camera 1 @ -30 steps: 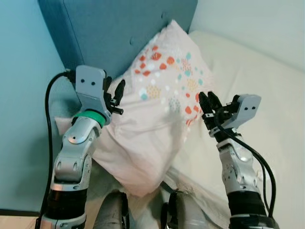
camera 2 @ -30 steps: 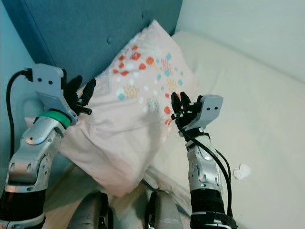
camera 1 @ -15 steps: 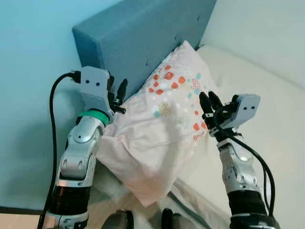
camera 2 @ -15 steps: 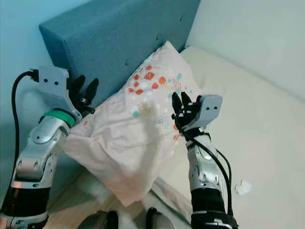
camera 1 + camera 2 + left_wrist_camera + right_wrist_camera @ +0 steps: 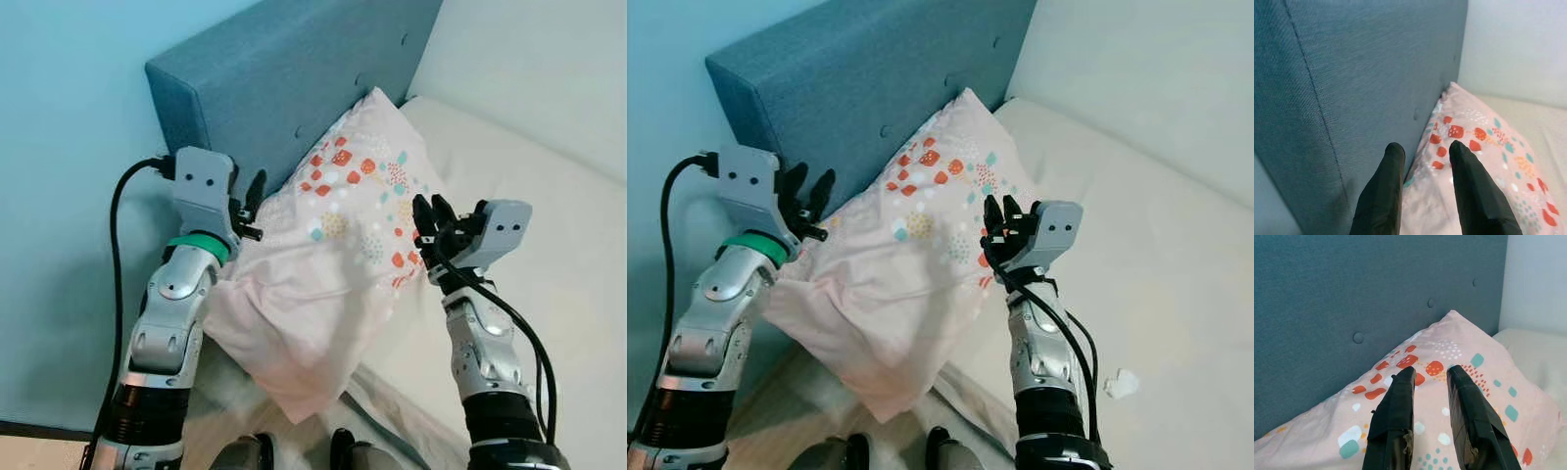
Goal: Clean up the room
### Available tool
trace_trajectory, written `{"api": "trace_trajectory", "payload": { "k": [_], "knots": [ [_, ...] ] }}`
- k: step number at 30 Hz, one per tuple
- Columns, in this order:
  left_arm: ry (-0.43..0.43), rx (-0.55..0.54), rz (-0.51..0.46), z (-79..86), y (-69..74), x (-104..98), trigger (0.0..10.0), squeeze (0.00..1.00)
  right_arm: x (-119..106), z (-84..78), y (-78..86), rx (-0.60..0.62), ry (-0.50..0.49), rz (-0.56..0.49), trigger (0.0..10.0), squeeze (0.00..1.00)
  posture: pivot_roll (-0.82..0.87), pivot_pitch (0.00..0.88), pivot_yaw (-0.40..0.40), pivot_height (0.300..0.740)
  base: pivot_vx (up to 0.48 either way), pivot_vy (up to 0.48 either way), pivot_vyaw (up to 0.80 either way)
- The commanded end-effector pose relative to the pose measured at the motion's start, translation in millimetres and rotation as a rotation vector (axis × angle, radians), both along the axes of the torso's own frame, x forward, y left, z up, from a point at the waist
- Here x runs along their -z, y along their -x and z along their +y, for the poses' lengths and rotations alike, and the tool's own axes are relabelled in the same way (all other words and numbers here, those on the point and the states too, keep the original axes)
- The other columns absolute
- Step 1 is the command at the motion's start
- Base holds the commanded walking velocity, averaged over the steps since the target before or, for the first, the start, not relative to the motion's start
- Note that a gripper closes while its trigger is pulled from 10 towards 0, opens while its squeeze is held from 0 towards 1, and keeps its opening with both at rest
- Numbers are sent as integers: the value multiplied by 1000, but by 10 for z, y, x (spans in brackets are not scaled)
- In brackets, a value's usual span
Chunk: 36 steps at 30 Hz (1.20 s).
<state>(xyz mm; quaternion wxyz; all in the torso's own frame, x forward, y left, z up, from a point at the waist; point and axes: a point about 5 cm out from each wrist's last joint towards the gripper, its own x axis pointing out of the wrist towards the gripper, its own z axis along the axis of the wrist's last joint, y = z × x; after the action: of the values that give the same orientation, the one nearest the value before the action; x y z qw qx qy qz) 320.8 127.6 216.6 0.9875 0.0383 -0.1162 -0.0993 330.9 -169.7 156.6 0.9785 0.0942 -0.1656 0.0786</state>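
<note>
The pillow (image 5: 333,264) leans against the headboard (image 5: 294,78) on the bed (image 5: 549,225). The left gripper (image 5: 250,201) sits at its 9 o'clock edge, the right gripper (image 5: 428,227) at 3 o'clock, each with fingers slightly apart, clamping nothing.

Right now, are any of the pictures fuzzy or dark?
Left and right eye views: bright, even light, sharp on the pillow and headboard. Left wrist view: the close black fingers look soft, the headboard weave is crisp. Right wrist view: clear, with the pillow's dots easy to see, nothing dark.
</note>
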Motion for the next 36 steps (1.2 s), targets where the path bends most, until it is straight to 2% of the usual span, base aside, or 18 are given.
{"api": "trace_trajectory", "payload": {
  "k": [1,7,29,36],
  "knots": [
    [-12,-1,20,-18,0,73,10000,0,109,-32,36,16,0,33,10000,0,91,87,-8,740,0,0,0],
    [-24,-2,17,-17,5,84,10000,0,127,-39,34,21,4,37,10000,0,92,90,-9,740,0,0,0],
    [-22,-1,16,-21,7,89,10000,0,169,-51,25,28,-4,56,10000,0,93,91,-8,740,-309,0,0],
    [-11,15,44,-34,4,116,10000,0,197,-71,20,35,-21,74,10000,0,93,90,-8,740,0,0,-710]
  ]
}}
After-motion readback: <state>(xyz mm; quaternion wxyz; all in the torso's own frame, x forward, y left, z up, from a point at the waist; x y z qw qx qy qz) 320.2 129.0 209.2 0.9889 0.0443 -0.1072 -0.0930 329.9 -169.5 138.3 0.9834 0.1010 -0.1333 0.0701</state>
